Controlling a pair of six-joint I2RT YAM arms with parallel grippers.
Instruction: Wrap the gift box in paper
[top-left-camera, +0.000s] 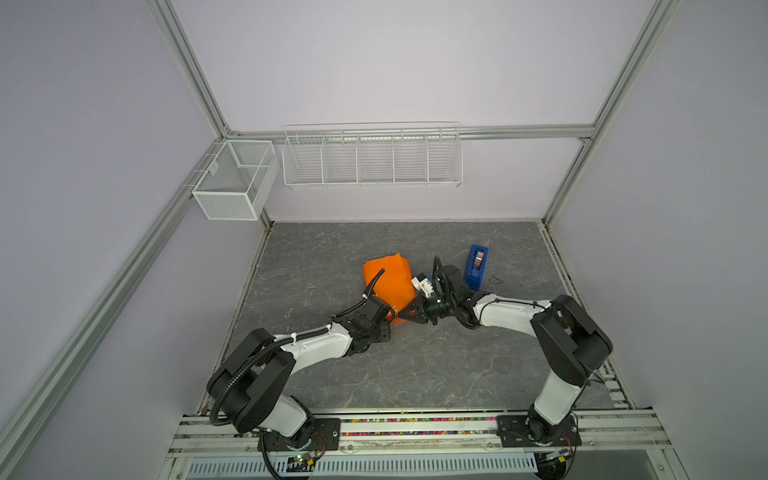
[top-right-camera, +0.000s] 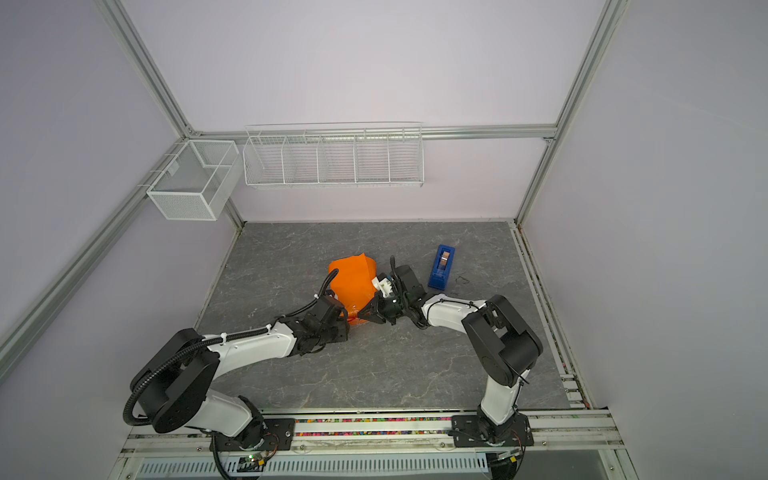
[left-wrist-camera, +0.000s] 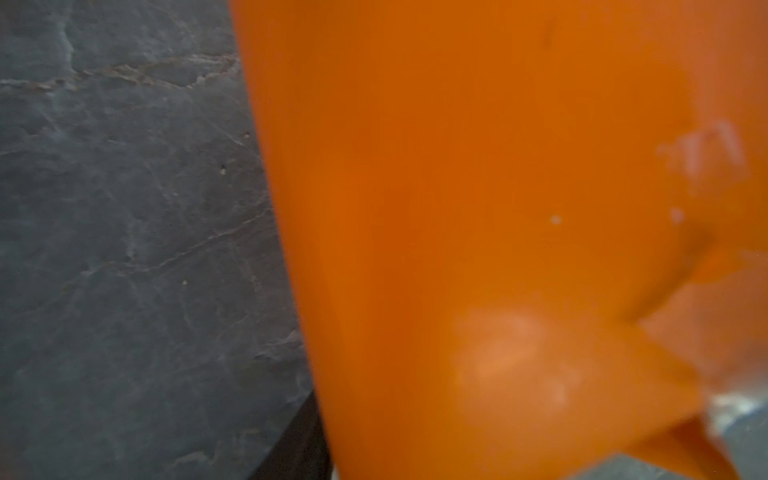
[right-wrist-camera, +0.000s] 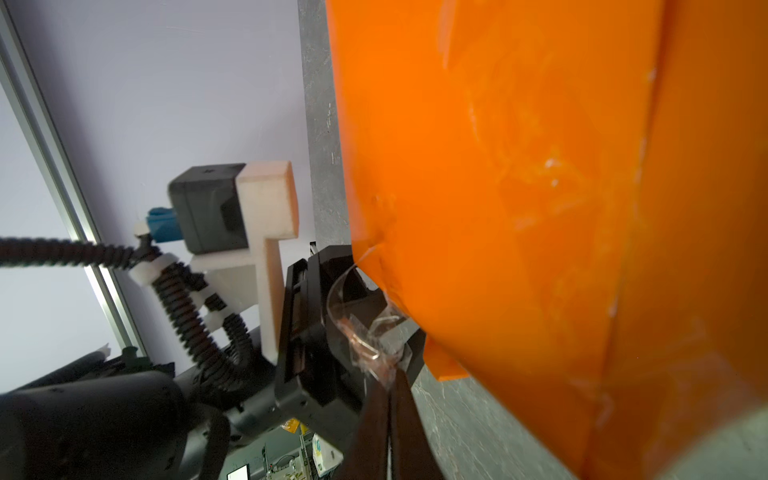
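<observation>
Orange paper (top-left-camera: 388, 279) (top-right-camera: 353, 277) lies folded into a blocky bundle near the middle of the grey stone-patterned surface (top-left-camera: 332, 374), with a loose flap standing up at its far end. The gift box does not show in any view; the paper covers whatever is inside. The left tool (top-left-camera: 391, 318) (top-right-camera: 347, 318) reaches in from the near left, and its jaws stand apart astride the near end of the bundle. Whether they actually press on it I cannot tell. The left wrist view is filled by blurred paper (left-wrist-camera: 478, 208) very close to the lens, with bare surface beside it. The right tool (top-left-camera: 402, 314) (top-right-camera: 360, 314) comes in from the right and points at that same near corner, just beside the left tool. In the right wrist view the right tool (right-wrist-camera: 390, 384) has its fingers pressed together, fully closed. A crumpled strip of clear tape (right-wrist-camera: 365, 332) curls from the paper's (right-wrist-camera: 519, 208) corner down to the fingertips. It is not clear whether the strip is nipped between them or only stuck there. A bright blue tape dispenser (top-left-camera: 477, 266) (top-right-camera: 442, 266) stands to the right of the bundle, apart from it, beyond the right arm's wrist.
</observation>
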